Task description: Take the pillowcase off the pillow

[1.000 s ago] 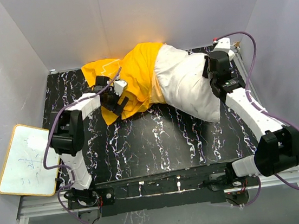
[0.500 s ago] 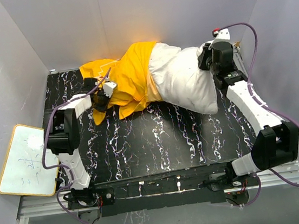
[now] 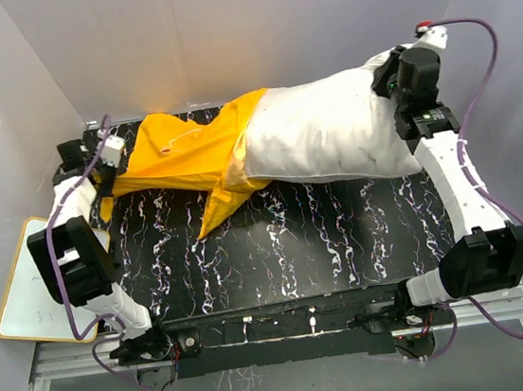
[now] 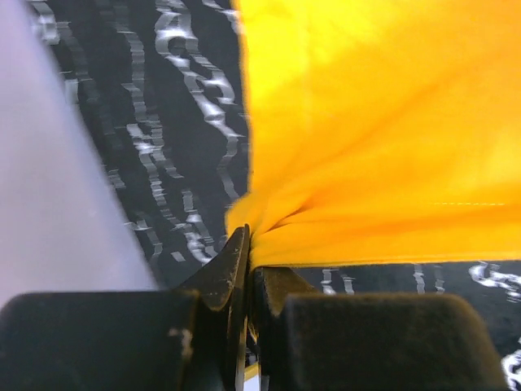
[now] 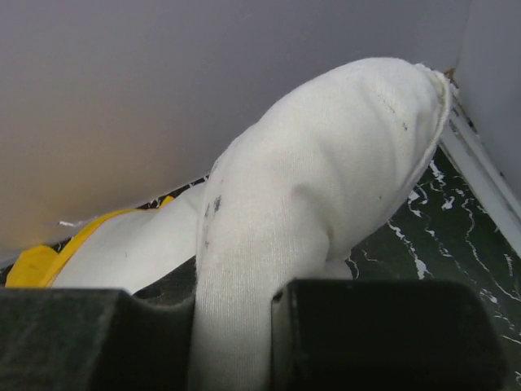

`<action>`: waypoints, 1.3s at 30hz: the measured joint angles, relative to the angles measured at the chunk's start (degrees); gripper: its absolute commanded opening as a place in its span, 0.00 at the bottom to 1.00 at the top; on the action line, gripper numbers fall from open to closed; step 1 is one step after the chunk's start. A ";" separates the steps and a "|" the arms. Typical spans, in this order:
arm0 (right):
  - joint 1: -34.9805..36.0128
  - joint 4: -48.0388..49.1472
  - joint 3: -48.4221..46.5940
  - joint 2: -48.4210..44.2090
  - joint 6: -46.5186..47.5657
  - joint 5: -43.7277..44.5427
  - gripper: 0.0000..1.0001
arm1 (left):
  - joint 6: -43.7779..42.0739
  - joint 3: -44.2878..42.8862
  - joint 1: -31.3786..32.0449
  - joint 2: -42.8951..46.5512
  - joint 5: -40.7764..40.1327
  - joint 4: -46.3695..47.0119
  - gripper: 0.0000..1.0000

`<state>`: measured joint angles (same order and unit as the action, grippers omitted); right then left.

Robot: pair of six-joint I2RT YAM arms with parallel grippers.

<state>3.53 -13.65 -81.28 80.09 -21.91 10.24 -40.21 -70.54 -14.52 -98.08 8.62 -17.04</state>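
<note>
The yellow pillowcase (image 3: 184,150) is stretched taut along the back of the black marbled table, still wrapped over the left end of the white pillow (image 3: 321,136). At the table's far left, my left gripper (image 3: 106,173) is shut on the pillowcase's bunched end (image 4: 269,232); its black fingers (image 4: 224,273) pinch the gathered cloth. My right gripper (image 3: 397,72) is at the back right corner, shut on a fold of the pillow (image 5: 244,269), which bulges up between its pads. The pillow's right end is lifted toward that corner.
A whiteboard (image 3: 20,292) lies off the table's left edge, under the left arm. White walls enclose the back and both sides. A loose yellow flap (image 3: 217,206) of the pillowcase hangs toward the table's middle.
My left gripper shut on the pillowcase and pulled it left to the table's edge. My right gripper carried the pillow's end to the back right corner. More of the white pillow is bare.
</note>
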 measured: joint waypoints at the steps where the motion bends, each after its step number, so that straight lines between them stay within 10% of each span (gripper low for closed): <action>1: -1.11 -0.39 -0.15 -0.57 -0.70 0.33 0.08 | 0.04 -1.20 -1.57 0.22 0.39 -0.20 0.00; 16: -8.85 -2.67 -2.14 -9.09 -6.05 6.23 0.08 | 8.28 -19.32 -10.40 0.52 3.21 2.34 0.00; 32: -16.94 -1.07 -0.22 -9.07 -22.43 -15.17 0.08 | 10.97 -15.63 -12.79 0.61 -0.57 8.61 0.00; 39: -17.62 -5.46 -3.69 -9.11 -22.36 -9.55 0.08 | 6.67 -9.81 -15.45 0.61 -4.66 17.51 0.00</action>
<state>-14.09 -19.11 -84.97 70.98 -44.27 0.69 -33.54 -80.36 -29.98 -97.47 3.97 0.47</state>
